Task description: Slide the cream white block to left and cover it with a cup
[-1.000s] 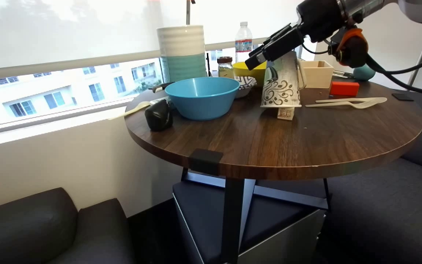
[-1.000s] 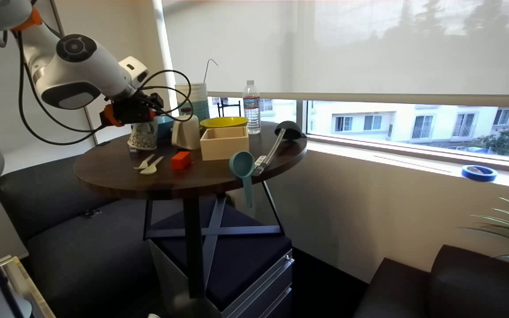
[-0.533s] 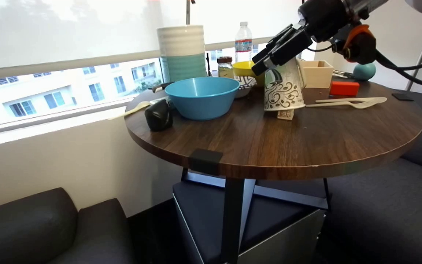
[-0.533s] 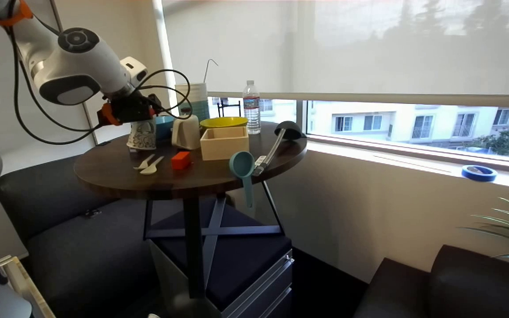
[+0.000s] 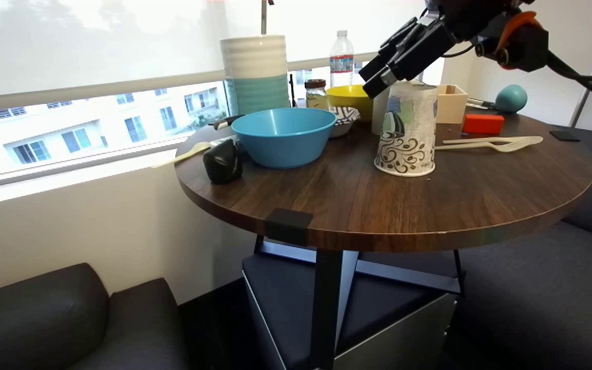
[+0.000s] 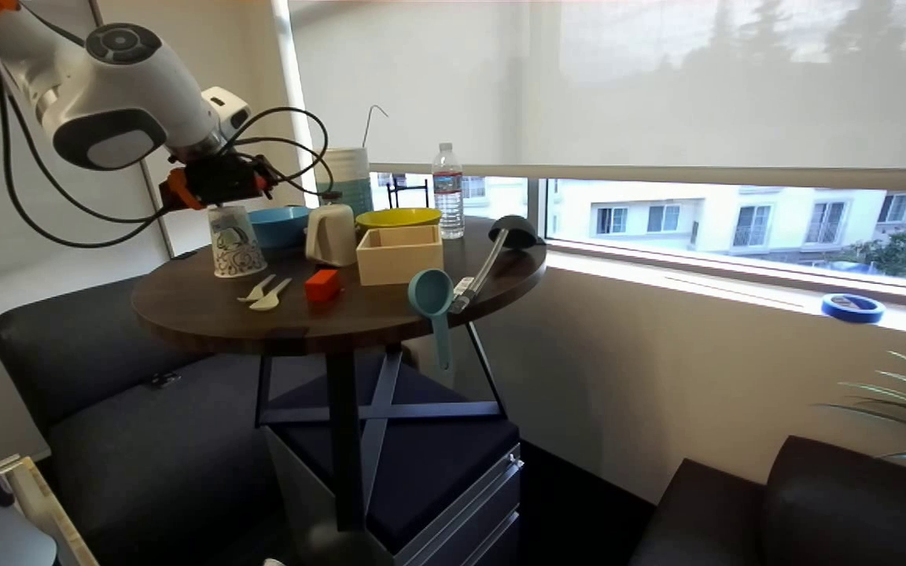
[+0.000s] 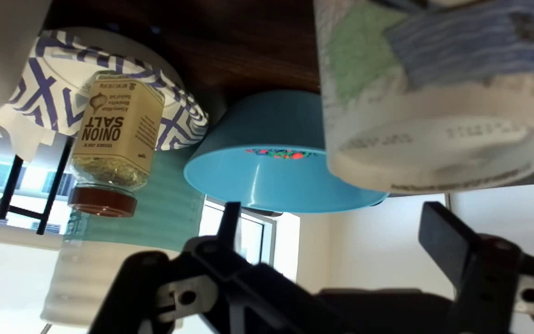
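Cup [image 5: 408,128]: came down inverted, rim on desk [image 5: 357,205].
Block: showed below cup moments before; then out of sight, presumably underneath.
Claw [image 7: 336,229]: stood wide, empty, near cup's top.
Covering: probably done.

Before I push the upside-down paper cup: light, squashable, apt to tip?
Likely light: printed side and recessed base suggest a disposable paper cup. May dent if squeezed: the lip around that base looks thin in the wrist view. Low pushes probably won't tip it, since its wider rim faces down on the wood-grain table.
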Available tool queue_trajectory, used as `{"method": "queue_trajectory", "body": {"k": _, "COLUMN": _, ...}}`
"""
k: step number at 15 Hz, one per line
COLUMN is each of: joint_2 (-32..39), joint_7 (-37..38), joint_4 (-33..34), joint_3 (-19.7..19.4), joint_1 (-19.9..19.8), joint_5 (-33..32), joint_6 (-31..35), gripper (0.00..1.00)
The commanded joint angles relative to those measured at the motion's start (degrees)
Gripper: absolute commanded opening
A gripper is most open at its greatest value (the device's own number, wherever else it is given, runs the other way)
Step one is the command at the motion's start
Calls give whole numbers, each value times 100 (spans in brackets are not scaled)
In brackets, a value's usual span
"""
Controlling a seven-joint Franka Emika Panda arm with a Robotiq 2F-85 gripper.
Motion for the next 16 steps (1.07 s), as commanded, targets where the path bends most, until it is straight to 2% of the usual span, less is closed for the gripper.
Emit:
{"method": "queue_trajectory", "body": {"k": 1, "joint_2": 165, "joint_7": 832, "joint_4": 23, "joint_3": 1126, "joint_1": -1171, "joint_5": -248, "joint_6": -294, "gripper": 100}}
{"method": "queue_trajectory", "body": {"k": 2, "joint_2": 207, "joint_7": 1176, "joint_4": 52, "joint_3": 1538, "joint_1": -1629, "joint_5": -342, "joint_6": -463, "gripper": 100}}
{"method": "queue_trajectory", "body": {"k": 4, "joint_2": 315, "joint_7": 2098, "joint_4": 212, "joint_3": 2244, "joint_1": -2509, "joint_5": -1024, "joint_6": -929, "gripper": 100}}
{"method": "queue_trajectory", "body": {"k": 6, "joint_2": -14, "joint_7": 2997, "joint_4": 327, "joint_3": 2972, "joint_1": -3374, "joint_5": -1693, "joint_6": -1771, "gripper": 100}}
{"method": "queue_trajectory", "body": {"k": 7, "joint_2": -186, "joint_7": 3406, "joint_4": 409, "joint_3": 3057, "joint_1": -3451, "joint_5": -2035, "joint_6": -2099, "gripper": 100}}
{"method": "queue_trajectory", "body": {"k": 9, "joint_2": -384, "joint_7": 3820, "joint_4": 663, "joint_3": 3143, "joint_1": -3501, "joint_5": -2303, "joint_6": -2715, "gripper": 100}}
{"method": "queue_trajectory", "body": {"k": 11, "joint_2": -509, "joint_7": 4055, "joint_4": 894, "joint_3": 3129, "joint_1": -3400, "joint_5": -2379, "joint_6": -3133, "gripper": 100}}
{"method": "queue_trajectory", "body": {"k": 16, "joint_2": -684, "joint_7": 4564, "joint_4": 1380, "joint_3": 3297, "joint_1": -3566, "joint_5": -2627, "joint_6": -4532, "gripper": 100}}
